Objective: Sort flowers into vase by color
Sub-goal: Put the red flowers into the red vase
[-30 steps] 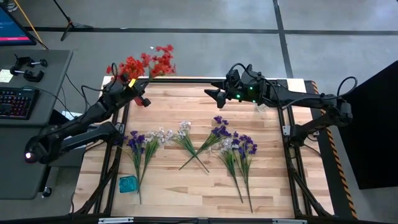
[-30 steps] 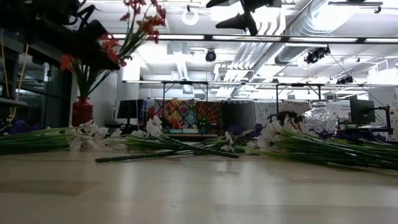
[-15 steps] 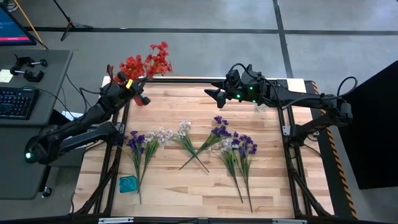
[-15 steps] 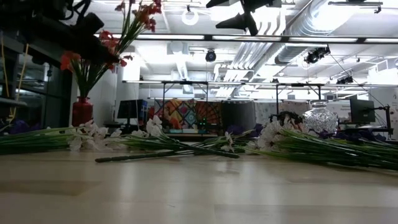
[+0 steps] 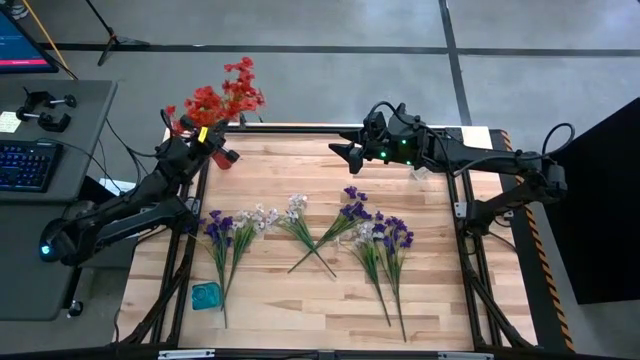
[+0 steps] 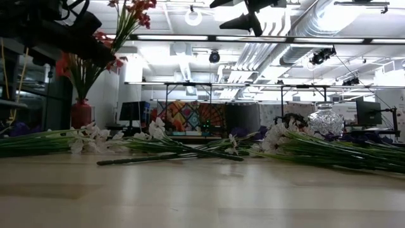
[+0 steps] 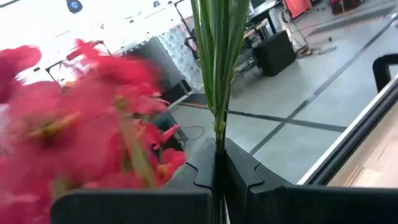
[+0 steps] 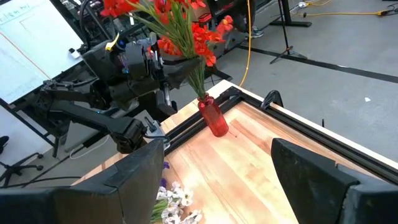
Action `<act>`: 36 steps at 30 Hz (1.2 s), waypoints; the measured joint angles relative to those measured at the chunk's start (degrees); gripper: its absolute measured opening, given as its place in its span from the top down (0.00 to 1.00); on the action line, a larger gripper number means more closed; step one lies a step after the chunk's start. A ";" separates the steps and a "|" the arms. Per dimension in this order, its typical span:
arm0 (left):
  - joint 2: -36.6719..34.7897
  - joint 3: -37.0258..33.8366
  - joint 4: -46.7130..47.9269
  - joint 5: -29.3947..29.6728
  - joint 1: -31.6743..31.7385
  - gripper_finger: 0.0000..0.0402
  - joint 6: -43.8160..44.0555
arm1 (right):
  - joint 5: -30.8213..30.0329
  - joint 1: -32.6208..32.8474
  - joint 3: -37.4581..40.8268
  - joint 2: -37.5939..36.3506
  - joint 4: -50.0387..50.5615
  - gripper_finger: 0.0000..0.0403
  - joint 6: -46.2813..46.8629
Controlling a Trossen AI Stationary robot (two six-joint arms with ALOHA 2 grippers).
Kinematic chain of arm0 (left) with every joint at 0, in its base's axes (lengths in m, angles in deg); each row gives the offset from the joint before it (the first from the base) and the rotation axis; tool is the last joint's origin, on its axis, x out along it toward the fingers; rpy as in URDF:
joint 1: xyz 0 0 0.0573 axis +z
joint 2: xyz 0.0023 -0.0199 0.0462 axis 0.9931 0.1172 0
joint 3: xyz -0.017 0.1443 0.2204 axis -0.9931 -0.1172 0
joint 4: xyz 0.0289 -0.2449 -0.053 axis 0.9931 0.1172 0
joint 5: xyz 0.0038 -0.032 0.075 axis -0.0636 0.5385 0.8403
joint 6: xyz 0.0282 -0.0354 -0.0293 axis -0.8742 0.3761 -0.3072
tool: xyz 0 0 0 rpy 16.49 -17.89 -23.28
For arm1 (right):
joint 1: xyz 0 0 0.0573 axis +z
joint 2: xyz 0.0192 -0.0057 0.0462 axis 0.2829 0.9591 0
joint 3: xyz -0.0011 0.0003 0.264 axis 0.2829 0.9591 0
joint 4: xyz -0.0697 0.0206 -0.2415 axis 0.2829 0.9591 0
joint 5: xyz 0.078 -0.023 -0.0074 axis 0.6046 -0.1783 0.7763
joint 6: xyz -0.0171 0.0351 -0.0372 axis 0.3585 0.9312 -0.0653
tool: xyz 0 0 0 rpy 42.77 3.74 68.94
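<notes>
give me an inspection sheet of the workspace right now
surface: wooden table, dark frame rails along its edges.
job's things: red vase at the far left corner with red flowers in it; purple and white sprigs lying across mid-table.
clutter: small teal object near the front left.
grippers: left pincer shut on green stems above the vase; right pincer open, raised at the far edge.
cables: yellow cable on the floor.
surroundings: keyboard on a side desk.
</notes>
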 joint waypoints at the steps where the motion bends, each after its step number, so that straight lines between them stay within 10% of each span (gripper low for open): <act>1: -0.04 0.02 0.42 -0.02 0.00 1.00 0.61 | 0.00 0.00 0.00 0.00 0.00 0.29 0.00; 36: -0.04 -4.48 -9.35 0.73 -0.02 1.00 4.93 | 0.11 0.07 0.00 0.00 0.17 0.29 0.98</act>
